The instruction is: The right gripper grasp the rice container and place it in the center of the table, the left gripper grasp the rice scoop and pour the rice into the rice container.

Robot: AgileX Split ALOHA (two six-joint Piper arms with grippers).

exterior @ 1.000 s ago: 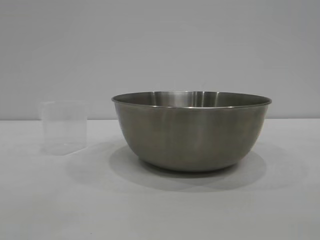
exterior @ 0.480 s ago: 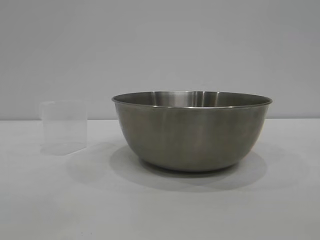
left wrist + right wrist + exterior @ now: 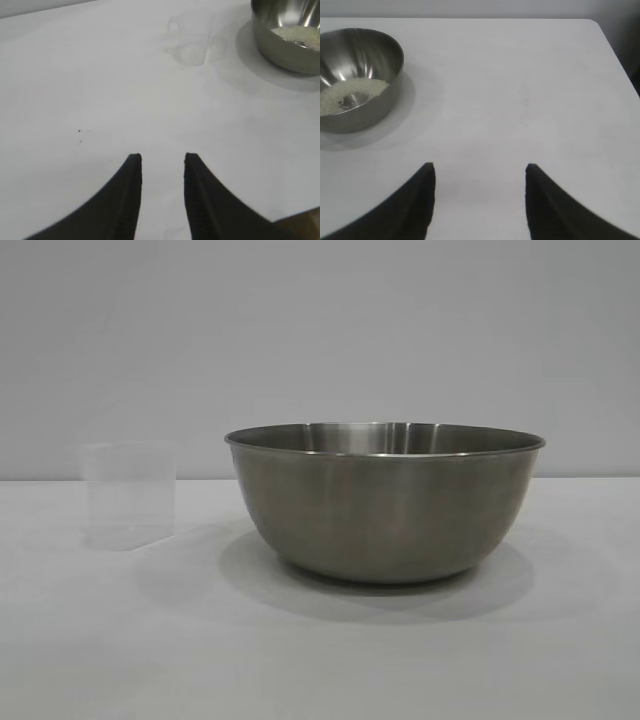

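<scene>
1. The rice container (image 3: pixel 385 502) stands on the white desk (image 3: pixel 320 650) near its middle, with a pale layer of rice (image 3: pixel 347 95) already lying in its bottom.
2. The rice scoop (image 3: pixel 128 495) sits upright on the desk beside the container, apart from it, and looks empty.
3. The left gripper (image 3: pixel 161 160) hovers over bare desk well short of the scoop, jaws narrowly parted and holding nothing.
4. The right gripper (image 3: pixel 480 170) hangs over bare desk away from the container, jaws spread wider, also empty.
5. Risk: the scoop is light and nearly see-through, so a misjudged approach could knock it over or push it against the container.
6. Risk: the container's smooth curved wall could slip from a gripper.
7. Count: one container, one scoop, two grippers, one patch of rice.
</scene>
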